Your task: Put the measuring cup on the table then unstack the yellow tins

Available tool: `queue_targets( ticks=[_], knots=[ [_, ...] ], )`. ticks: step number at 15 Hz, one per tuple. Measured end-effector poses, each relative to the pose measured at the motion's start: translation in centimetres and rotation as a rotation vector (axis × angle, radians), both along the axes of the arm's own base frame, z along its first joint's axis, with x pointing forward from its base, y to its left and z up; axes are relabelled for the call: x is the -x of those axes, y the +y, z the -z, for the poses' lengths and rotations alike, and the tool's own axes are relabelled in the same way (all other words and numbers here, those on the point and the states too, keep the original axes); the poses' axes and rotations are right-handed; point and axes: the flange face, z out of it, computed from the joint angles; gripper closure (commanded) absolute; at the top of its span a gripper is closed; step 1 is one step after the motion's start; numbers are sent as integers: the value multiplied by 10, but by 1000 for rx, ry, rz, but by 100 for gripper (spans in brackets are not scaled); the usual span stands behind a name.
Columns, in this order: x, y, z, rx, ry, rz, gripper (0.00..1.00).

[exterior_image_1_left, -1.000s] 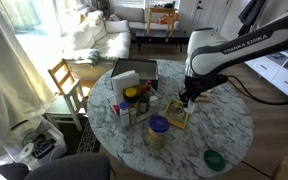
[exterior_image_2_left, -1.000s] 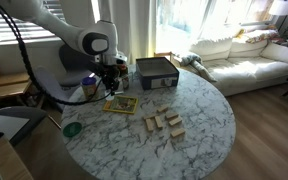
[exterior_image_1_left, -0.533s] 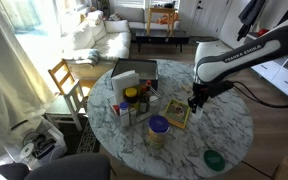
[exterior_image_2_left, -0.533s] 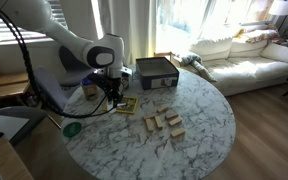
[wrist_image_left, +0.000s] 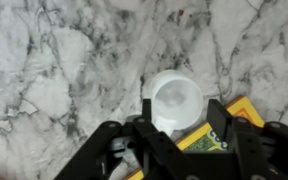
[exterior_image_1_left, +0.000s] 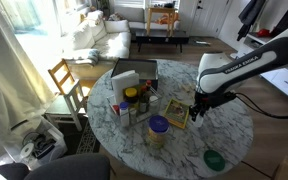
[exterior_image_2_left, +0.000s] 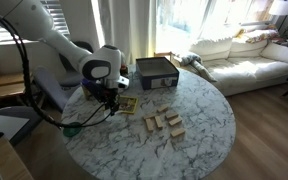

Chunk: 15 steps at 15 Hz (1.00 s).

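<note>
Counter (exterior_image_1_left: 229,128): round, marbled top. The arm (exterior_image_1_left: 236,66) extends low over it, its white forearm sloping down and its wrist bent so the gripper (exterior_image_1_left: 194,109) points straight down beside a flat yellow card (exterior_image_1_left: 177,116). In the wrist view the gripper (wrist_image_left: 176,118) is partly open on either side of the measuring cup (wrist_image_left: 174,98). The cup is upright, mouth up, at the card's edge. Cannot tell whether its base touches the marble. The yellow tins stand apart, nearer the counter's rim.
</note>
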Motion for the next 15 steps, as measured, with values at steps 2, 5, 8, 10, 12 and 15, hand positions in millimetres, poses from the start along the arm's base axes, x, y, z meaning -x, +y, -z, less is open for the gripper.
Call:
queue_targets(
  ticks=[2, 5, 8, 10, 12, 15],
  knots=[
    [-3, 9, -14, -12, -25, -1, 0],
    [-9, 29, -52, -27, -83, -20, 0],
    [-9, 64, -93, -71, -93, 19, 0],
    [-6, 94, -113, -101, -62, 62, 0],
    [-4, 129, -125, -119, -20, 101, 0],
    [-2, 175, -132, -144, 17, 111, 0]
  ],
)
